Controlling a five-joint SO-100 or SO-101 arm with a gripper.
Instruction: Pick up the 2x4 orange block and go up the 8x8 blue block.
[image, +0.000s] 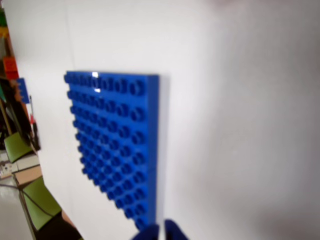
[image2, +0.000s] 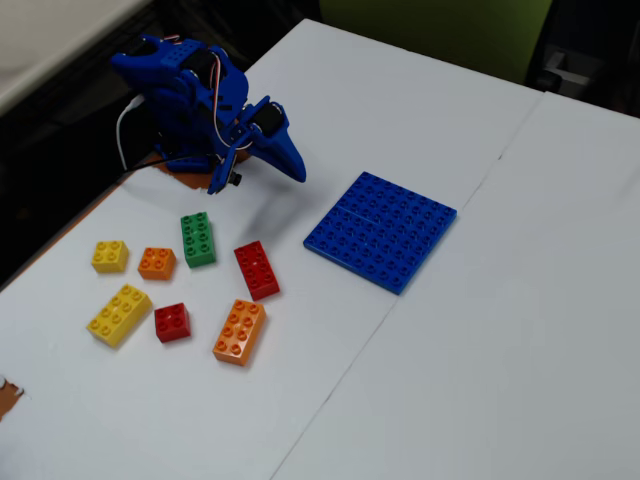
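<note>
Gripper (image2: 296, 170) sits folded close to the blue arm's base (image2: 185, 95) at the back left of the white table (image2: 520, 330) in the fixed view, fingers pressed together with nothing between them. Wrist view shows only two dark blue fingertips (image: 146, 233) at the bottom edge, near each other — empty.

2x4 orange block (image2: 239, 332) lies flat on the table at the front of the loose brick cluster, well apart from the gripper. Just beside it: small red brick (image2: 173, 322) to its left, long red brick (image2: 257, 270) behind it.

Others in the cluster — yellow 2x4 (image2: 119, 314), small yellow brick (image2: 110, 256), small orange brick (image2: 157, 262), green brick (image2: 198, 239).

8x8 blue block (image2: 380, 230) lies flat to the right of the cluster, bare on top, beside the table seam. It lies in the wrist view's left half, slightly blurred.
</note>
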